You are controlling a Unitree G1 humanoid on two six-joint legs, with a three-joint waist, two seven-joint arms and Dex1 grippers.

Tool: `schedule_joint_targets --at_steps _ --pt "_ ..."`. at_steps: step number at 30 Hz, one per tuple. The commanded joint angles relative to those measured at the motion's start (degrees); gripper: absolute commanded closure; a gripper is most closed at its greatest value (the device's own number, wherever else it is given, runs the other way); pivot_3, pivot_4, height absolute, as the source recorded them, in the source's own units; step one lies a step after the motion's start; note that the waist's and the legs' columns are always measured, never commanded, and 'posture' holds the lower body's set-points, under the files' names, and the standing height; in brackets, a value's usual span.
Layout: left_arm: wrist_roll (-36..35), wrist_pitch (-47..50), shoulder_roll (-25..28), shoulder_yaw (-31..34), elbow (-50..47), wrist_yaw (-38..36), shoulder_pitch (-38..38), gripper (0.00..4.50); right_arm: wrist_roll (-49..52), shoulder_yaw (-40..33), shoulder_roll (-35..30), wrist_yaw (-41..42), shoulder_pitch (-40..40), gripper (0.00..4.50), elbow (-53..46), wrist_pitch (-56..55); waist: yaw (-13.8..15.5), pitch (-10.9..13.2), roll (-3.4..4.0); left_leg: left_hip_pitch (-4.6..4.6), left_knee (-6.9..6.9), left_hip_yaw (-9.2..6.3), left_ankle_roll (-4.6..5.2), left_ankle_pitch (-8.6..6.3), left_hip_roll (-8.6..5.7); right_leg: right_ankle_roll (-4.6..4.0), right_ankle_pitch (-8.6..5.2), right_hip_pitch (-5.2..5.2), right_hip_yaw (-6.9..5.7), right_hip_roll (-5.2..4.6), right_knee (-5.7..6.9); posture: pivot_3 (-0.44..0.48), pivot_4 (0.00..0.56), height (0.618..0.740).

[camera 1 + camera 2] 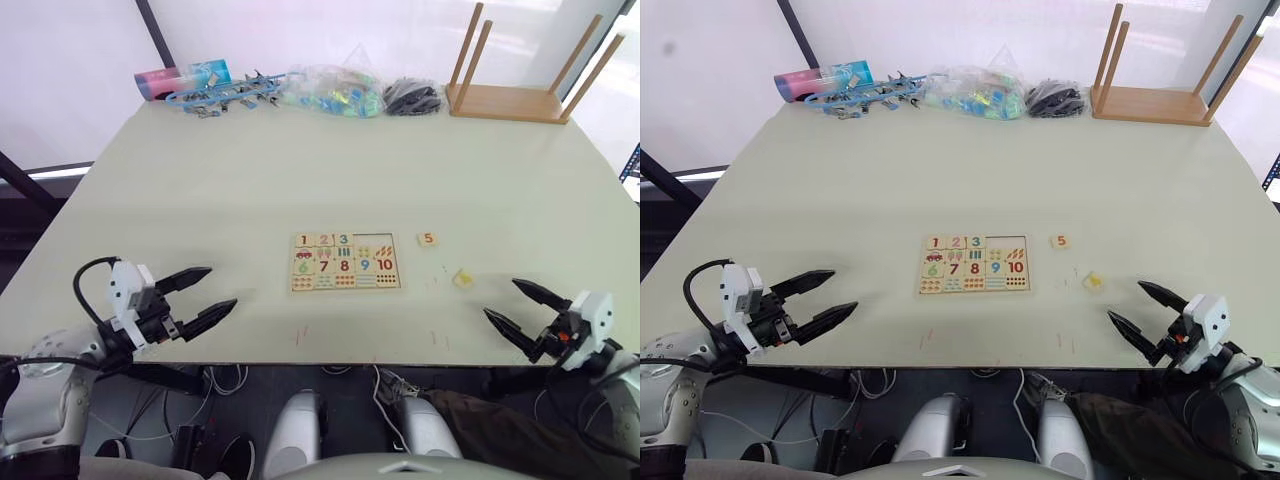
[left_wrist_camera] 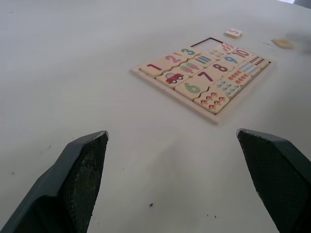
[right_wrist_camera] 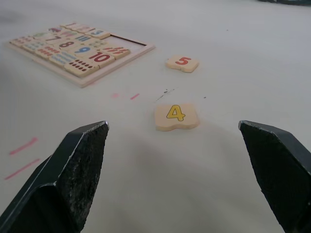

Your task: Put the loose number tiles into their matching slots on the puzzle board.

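Spreading across most of the scene is a pale table (image 1: pixel 300 170), its far edge lined with clutter: a wooden rack with upright dowels (image 1: pixel 520 90), a dark bundle (image 1: pixel 412 97), a clear bag of coloured bits (image 1: pixel 335 92) and some blue items (image 1: pixel 225 92).

Near the middle of the table lies the puzzle board (image 1: pixel 345 262), flat and square to the robot. Tiles 1, 2 and 3 sit in its top row; the two slots (image 1: pixel 374 241) at the right end of that row are empty.

Two loose tiles rest on the table to the right of the board (both face up). The 5 tile (image 1: pixel 428 239) is just beside the board's top right corner. The 4 tile (image 3: pixel 176 116) lies nearer the robot, directly ahead of the right gripper (image 1: pixel 527 308), whose fingers are spread wide and hold nothing. The left gripper (image 1: pixel 200 296) hovers at the near left edge of the table, well apart from the board, also spread wide and empty.

Likely next is a grasp of the 4 tile. Because the tile is thin and lies flat, the fingers could slide over it or push it away. A tilted release could also leave it propped on the slot's rim, or nudge the board.
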Motion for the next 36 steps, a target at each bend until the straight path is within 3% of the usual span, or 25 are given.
schedule_joint_targets --at_steps 1,15,24,27,28,31,36 --pt "-0.9 -1.8 2.5 -1.3 -0.1 -5.1 -2.3 0.02 -2.1 1.2 -1.7 -0.5 -3.4 0.0 -0.6 1.2 0.0 0.0 0.0 0.0 0.0 0.0 0.0 0.0 0.0 0.0 0.0 0.0 0.0 0.01 0.0 0.0 0.15 0.74" --pt "-2.9 -4.5 6.0 -6.6 4.1 -20.8 -12.4 0.02 -11.2 9.0 -3.0 -7.1 -12.3 0.0 -0.5 12.8 0.0 0.0 -0.01 -0.04 -0.02 0.02 0.26 0.15 -0.06 0.0 0.0 -0.01 -0.01 0.05 -0.04 0.0 0.15 0.74" --pt "-2.9 -5.7 5.5 -7.7 6.7 -24.0 -16.0 0.02 -12.7 10.3 -3.3 -9.5 -12.6 0.0 -2.4 17.6 0.0 0.0 -0.07 -0.04 0.03 -0.02 0.27 0.16 -0.06 0.02 0.0 0.02 -0.03 0.06 -0.02 0.0 0.15 0.74" --pt "-2.9 -6.1 5.4 -7.9 7.0 -24.4 -16.2 0.0 -12.9 10.5 -3.1 -9.9 -12.3 1.13 -3.4 17.8 -0.1 0.0 -0.06 -0.04 0.03 -0.02 0.27 0.16 -0.06 0.02 0.0 0.01 -0.03 0.07 -0.02 0.0 0.15 0.74" --pt "-2.9 -6.2 5.3 -8.0 7.2 -24.4 -16.3 0.0 -13.0 10.4 -3.1 -10.2 -12.2 1.73 -3.6 17.7 -0.1 0.0 -0.07 -0.04 0.03 -0.01 0.27 0.16 -0.06 0.02 0.0 0.01 -0.03 0.07 -0.02 0.0 0.15 0.74" --pt "-3.1 -6.4 5.3 -8.3 7.3 -24.4 -16.4 0.0 -13.1 10.4 -2.9 -10.9 -11.4 2.79 -4.6 17.6 0.0 0.0 -0.07 -0.05 0.03 -0.01 0.27 0.16 -0.06 0.02 0.0 0.01 -0.03 0.07 -0.02 0.0 0.15 0.74" --pt "-3.4 -6.6 5.4 -8.4 7.2 -24.5 -16.4 0.0 -12.0 8.9 -1.7 -14.5 -9.0 2.95 -8.6 19.7 0.0 0.0 -0.06 -0.05 0.02 -0.03 0.27 0.16 -0.05 0.02 0.0 0.01 -0.05 0.07 -0.02 0.0 0.15 0.74"
